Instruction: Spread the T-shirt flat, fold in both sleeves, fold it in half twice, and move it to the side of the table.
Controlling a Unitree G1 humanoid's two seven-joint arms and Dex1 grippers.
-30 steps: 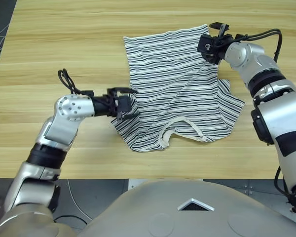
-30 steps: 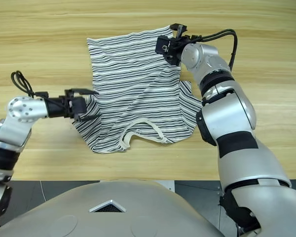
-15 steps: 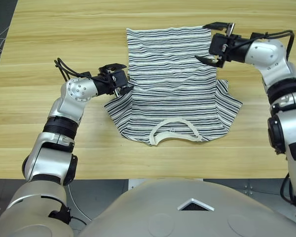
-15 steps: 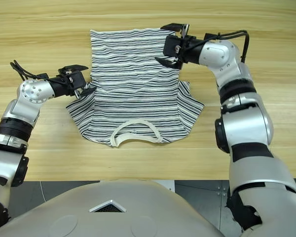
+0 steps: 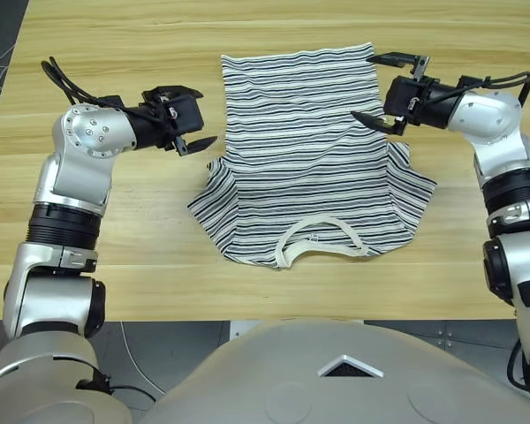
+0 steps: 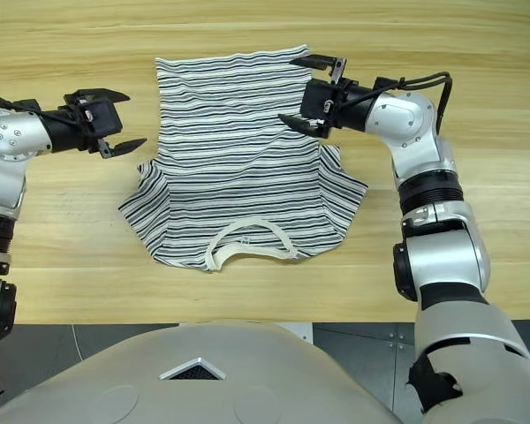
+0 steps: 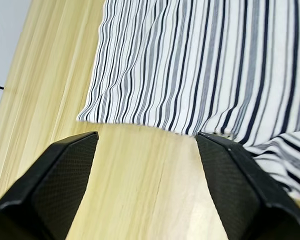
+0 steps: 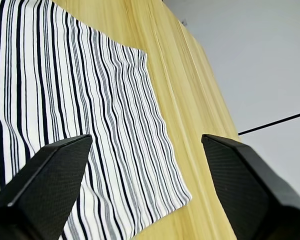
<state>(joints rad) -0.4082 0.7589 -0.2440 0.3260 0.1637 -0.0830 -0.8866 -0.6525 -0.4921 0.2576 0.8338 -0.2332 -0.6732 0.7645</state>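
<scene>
The T-shirt (image 5: 305, 150) lay mid-table (image 5: 97, 35), hem (image 5: 296, 55) toward twelve o'clock, collar (image 5: 322, 240) toward six. The left gripper (image 5: 203, 115) hung near its ten o'clock side, apart; the right gripper (image 5: 364, 87) hung over its two o'clock edge.

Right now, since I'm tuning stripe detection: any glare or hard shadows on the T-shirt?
Left eye view: T-shirt evenly lit, no glare, only soft shading along its creases. Left wrist view: stripes by the hem evenly lit, no bright spots. Right wrist view: the same, nothing washed out on the cloth.

Broad table (image 5: 115, 230) margins L, R & beyond low rumpled T-shirt (image 5: 305, 132)
</scene>
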